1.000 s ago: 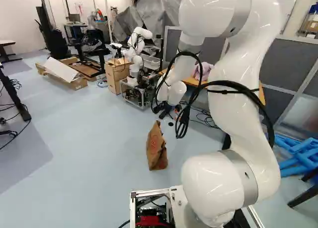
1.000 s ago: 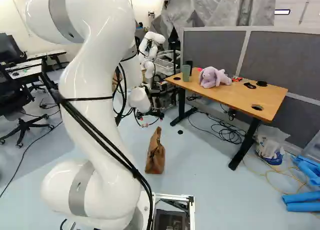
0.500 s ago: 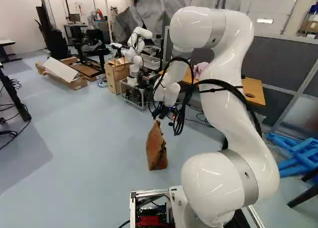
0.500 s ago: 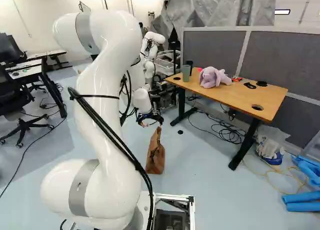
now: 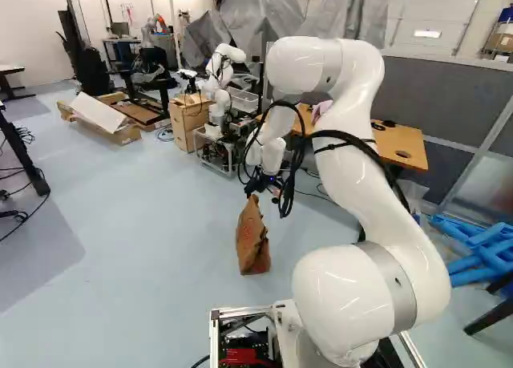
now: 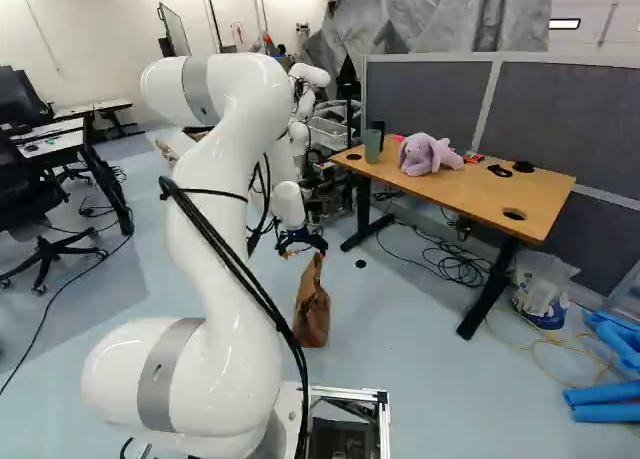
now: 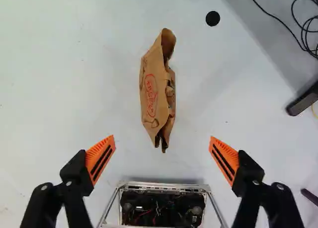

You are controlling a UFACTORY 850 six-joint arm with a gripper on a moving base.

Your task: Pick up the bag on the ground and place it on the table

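we've got the brown paper bag [image 7: 153,101] standing upright on the floor [image 6: 450,399], close ahead of the base and well apart from the table [image 6: 535,194]. long axis is roughly vertical in both base views: broad end down, narrow crumpled end up, top leaning slightly to the left in the left base view and slightly to the right in the right base view. from above, in the wrist view, we see it as a slim shape whose long axis runs away from the gap between the fingers [image 7: 101,157], just a bit slanted; one end tapers toward that gap, the other, far end has a rounded open fold. one broad side with a red printed mark shows in that view. fingers are released, spread wide with orange pads facing each other, bag ahead of them and between their lines, neither one touching it. in the right base view we put the gripper [image 6: 302,243] above the bag, near its top. on the table we note a purple plush toy [image 6: 425,155] and a green cup [image 6: 372,147] beside it. small black disc [image 7: 212,18] lies on the floor past the bag's far end.
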